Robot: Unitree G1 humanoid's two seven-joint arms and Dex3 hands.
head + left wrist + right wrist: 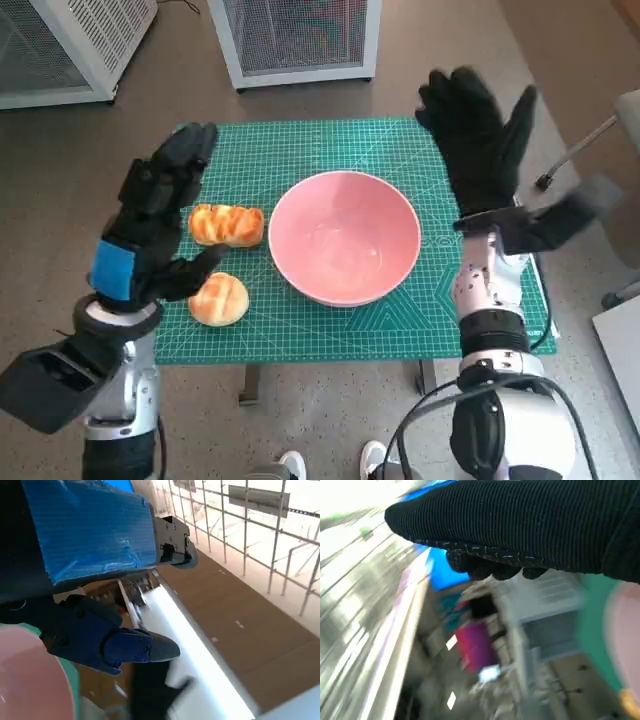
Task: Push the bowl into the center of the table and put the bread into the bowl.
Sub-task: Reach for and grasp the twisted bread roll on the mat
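Observation:
A pink bowl [344, 236] stands empty near the middle of the green cutting mat [300, 150]. Two golden bread pieces lie to its left: a long ridged loaf [226, 224] and a round bun [219, 299] nearer the front edge. My left hand [160, 215] hovers raised over the mat's left side, fingers spread, holding nothing; its thumb reaches toward the round bun. My right hand [478, 128] is lifted high at the right of the bowl, fingers spread wide and empty. In the left wrist view, the bowl's pink rim [27, 680] shows beside my black fingers [100, 642].
White mesh cabinets [300, 35] stand on the floor behind the table, another [60, 45] at the far left. A grey object [620, 130] sits at the right edge. Both wrist views are blurred and mostly show the room.

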